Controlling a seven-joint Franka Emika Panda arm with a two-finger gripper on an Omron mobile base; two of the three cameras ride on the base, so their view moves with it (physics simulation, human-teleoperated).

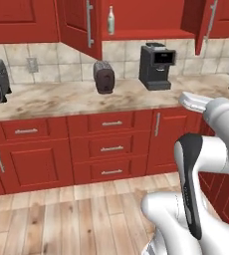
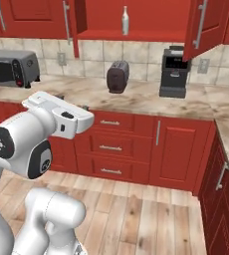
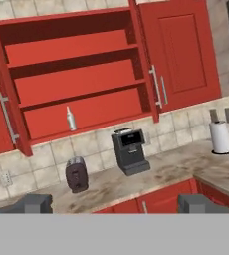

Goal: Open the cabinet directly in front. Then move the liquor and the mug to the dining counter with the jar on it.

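Cabinet (image 3: pixel 76 74) standing open, both doors swung wide, three bare red shelves showing in the hand view. Liquor (image 3: pixel 71 119) upright on the lowest shelf, left of centre, long axis vertical, narrow neck up; the same bottle (image 1: pixel 111 21) near the shelf's front edge in the left base view and again (image 2: pixel 125 21) in the right base view. No mug made out on any shelf. Tool (image 3: pixel 116 203) with its tips spread as wide as they go, nothing between them, well apart from the cabinet and back from the bench (image 3: pixel 186 167). From the tool, bottle lying ahead, above and a little to the left, directly over the dark toaster (image 3: pixel 76 175) and left of the black coffee machine (image 3: pixel 130 151). Judged next: a long reach up and forward over the bench, tips brought level either side of the bottle's body below the neck, clear of the left door's edge. Tall, slim and light-looking, so likely to tip if nudged before the tips close.
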